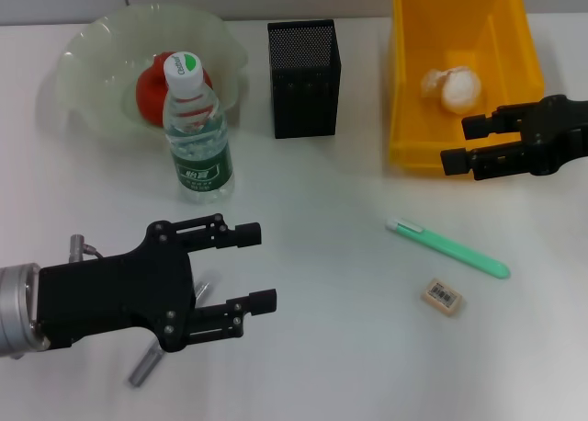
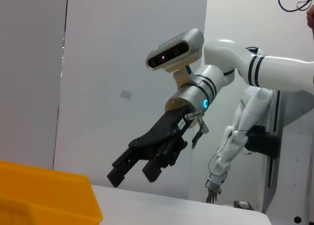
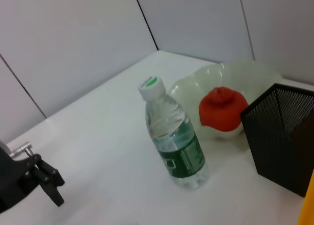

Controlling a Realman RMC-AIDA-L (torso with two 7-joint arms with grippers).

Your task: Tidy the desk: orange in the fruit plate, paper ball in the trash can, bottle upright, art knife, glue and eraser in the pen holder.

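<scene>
**Half the desk is tidied; small items wait.**

Head view: nearest the camera, my left gripper (image 1: 258, 269) hangs well above the desk, jaws wide and empty, with the grey glue stick (image 1: 147, 366) lying partly under it. I judge the pen-holder step is in hand, so next I should drop and close on the glue. The green art knife (image 1: 448, 248) and eraser (image 1: 443, 296) lie loose nearby. The bottle (image 1: 196, 131) stands upright, the orange (image 1: 152, 88) sits in the fruit plate (image 1: 87, 49), the paper ball (image 1: 453, 87) in the yellow trash can (image 1: 413, 118), and the pen holder (image 1: 303, 67) looks empty. My right gripper (image 1: 461, 143) hovers open at the can's rim.

Left wrist view: right gripper open, holding nothing.

Right wrist view: bottle, orange and plate beside the holder.
</scene>
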